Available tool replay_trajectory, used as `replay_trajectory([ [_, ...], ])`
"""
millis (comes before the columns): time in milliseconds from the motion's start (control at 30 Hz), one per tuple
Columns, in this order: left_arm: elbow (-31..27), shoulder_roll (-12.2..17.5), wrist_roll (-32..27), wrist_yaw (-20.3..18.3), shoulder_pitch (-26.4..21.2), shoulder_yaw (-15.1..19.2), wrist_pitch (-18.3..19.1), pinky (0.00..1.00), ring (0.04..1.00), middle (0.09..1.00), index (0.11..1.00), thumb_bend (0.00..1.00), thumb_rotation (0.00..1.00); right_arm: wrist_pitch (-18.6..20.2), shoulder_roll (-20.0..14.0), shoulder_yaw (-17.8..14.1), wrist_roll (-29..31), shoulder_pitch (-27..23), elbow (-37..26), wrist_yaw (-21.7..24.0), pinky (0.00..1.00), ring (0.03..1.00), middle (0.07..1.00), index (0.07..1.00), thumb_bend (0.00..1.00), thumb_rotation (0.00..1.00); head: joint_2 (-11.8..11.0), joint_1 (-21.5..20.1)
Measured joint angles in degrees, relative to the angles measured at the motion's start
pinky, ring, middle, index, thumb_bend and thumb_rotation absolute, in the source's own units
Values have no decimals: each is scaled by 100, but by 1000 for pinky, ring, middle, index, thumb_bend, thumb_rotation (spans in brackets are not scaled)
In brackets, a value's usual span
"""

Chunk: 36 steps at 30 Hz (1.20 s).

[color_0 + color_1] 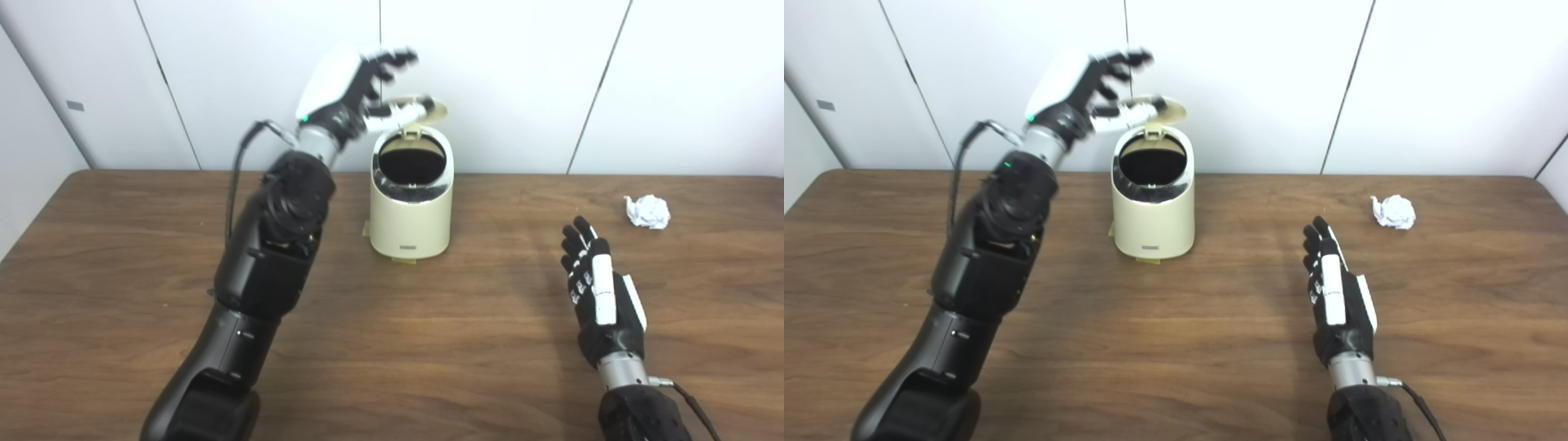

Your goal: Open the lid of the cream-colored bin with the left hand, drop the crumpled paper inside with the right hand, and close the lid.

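standing toward the far middle of the wooden table (392, 343), the cream-colored bin (411, 214) has its lid (429, 109) swung up and back on the hinge at its far rim, leaving the dark round mouth uncovered. the left hand (355, 92) is raised above and just left of the bin's top, blurred; its fingers (392, 60) are spread and curled loosely over the lid, and its thumb lies across the lid's near edge. whether the thumb presses on the lid or only overlaps it cannot be told through the blur, and no firm grasp shows. the crumpled paper (647, 211) lies on the table at the far right, well apart from the bin and from both hands. the right hand (597, 294) rests low over the table at the near right, thumb side up, fingers straight, close together and pointing away toward the far side, holding nothing. the paper sits beyond it and to its right, not touching.
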Motion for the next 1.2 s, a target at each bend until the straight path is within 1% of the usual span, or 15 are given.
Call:
replay_trajectory([
  [67,-218,-52,-215,61,181,171,86,779,835,847,835,380,509,5,-14,0,-2,-3,0,0,1000,975,952,962,589,909,0,-9],
  [167,-559,-144,-535,208,801,435,131,821,851,839,847,395,682,20,-17,4,-1,-36,-1,24,1000,968,951,950,633,800,9,-53],
  [233,-714,-147,-753,208,1388,521,135,832,860,844,858,386,698,56,-38,-3,-1,-72,-4,35,1000,969,958,952,641,765,18,-87],
  [367,-986,-143,-1113,219,2348,703,143,780,838,847,878,348,740,363,-143,-41,87,-129,-136,53,989,948,956,947,639,602,18,-157],
  [500,-1204,-149,-1290,295,3005,757,170,818,827,854,907,393,824,639,-256,-152,102,-276,-345,38,955,909,949,936,699,467,70,-342],
  [600,-1364,-166,-1382,313,3445,668,171,855,852,872,923,406,804,840,-457,-283,70,-502,-415,23,971,949,962,937,706,389,88,-473],
  [633,-1403,-183,-1449,312,3586,648,170,862,856,875,925,406,801,925,-584,-343,42,-600,-425,23,975,960,966,938,703,375,88,-492],
  [700,-1444,-232,-1515,314,3837,597,169,823,870,888,932,395,781,1097,-839,-543,38,-746,-419,22,985,981,980,943,727,256,88,-483],
  [733,-1451,-251,-1537,318,3927,574,169,817,871,889,934,393,778,1162,-990,-652,34,-819,-417,-3,985,981,981,944,734,237,71,-475],
  [767,-1450,-262,-1596,326,4001,565,164,788,856,892,934,386,753,1273,-1138,-770,-3,-898,-430,-55,931,960,953,917,783,229,62,-518],
  [833,-1445,-282,-1701,345,4091,562,116,784,851,893,936,384,742,1501,-1440,-798,-333,-985,-496,-150,892,944,934,901,819,237,62,-606],
  [933,-1434,-291,-1744,363,4129,534,32,829,860,893,937,395,741,1763,-1890,-601,-976,-997,-656,-167,839,925,917,895,855,225,53,-772],
  [1000,-1406,-277,-1763,366,4151,506,-66,806,854,891,938,396,710,1891,-2213,-417,-1562,-1029,-661,-151,814,924,931,905,878,174,44,-844],
  [1133,-1325,-224,-1882,371,4203,511,-166,782,851,886,937,390,693,1961,-2779,-105,-2490,-1158,-543,-28,846,946,962,935,912,87,9,-1089],
  [1200,-1276,-163,-1902,373,4227,514,-289,801,857,891,942,377,687,1964,-2999,-81,-2839,-1324,-375,79,793,920,953,934,940,70,-9,-1256],
])
